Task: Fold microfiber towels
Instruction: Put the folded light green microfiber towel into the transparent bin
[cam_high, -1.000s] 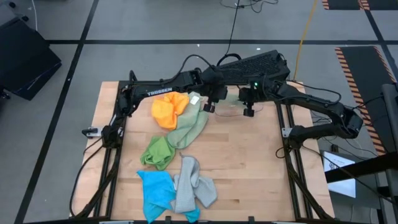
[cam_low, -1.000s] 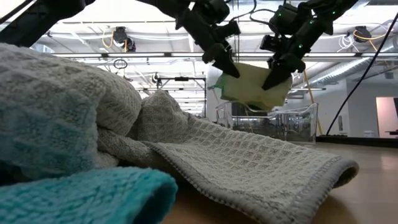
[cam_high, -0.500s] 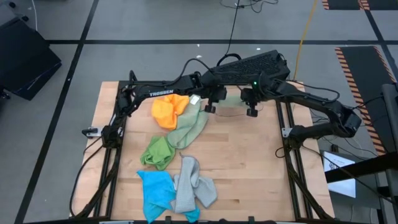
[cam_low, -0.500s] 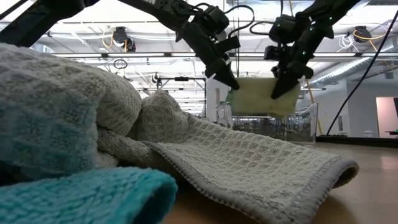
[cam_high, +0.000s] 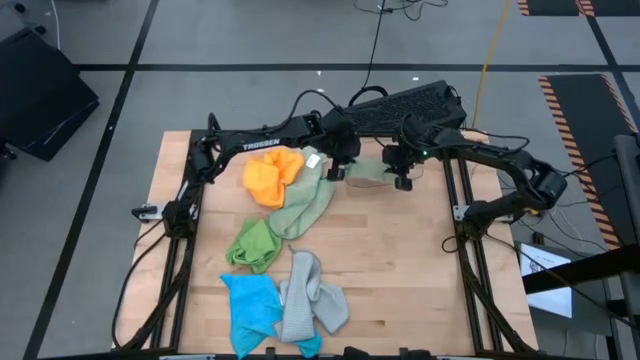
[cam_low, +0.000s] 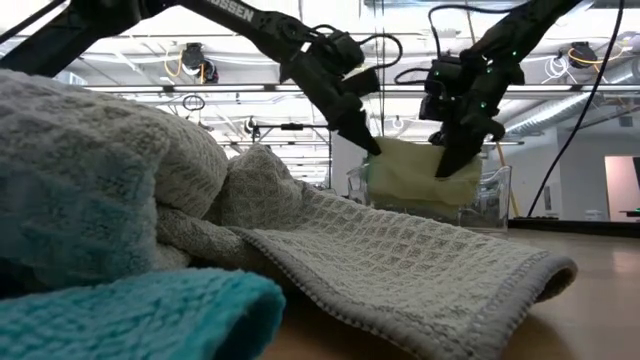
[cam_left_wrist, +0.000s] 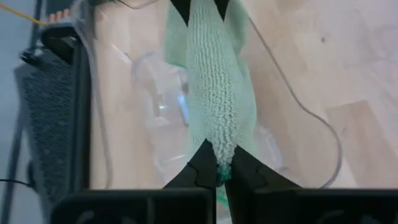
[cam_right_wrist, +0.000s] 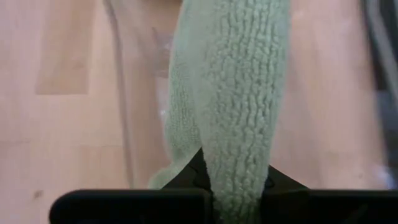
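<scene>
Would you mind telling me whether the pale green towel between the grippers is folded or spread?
Folded: the pale green towel hangs doubled, pinched by left gripper and right gripper above the clear bin.

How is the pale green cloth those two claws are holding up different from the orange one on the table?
The pale green towel hangs in the air, pinched between the left gripper and the right gripper over the clear bin; the orange towel lies on the table, untouched. The pale green one is stretched fairly flat; the orange one is crumpled in a heap. Both are soft cloths.
</scene>
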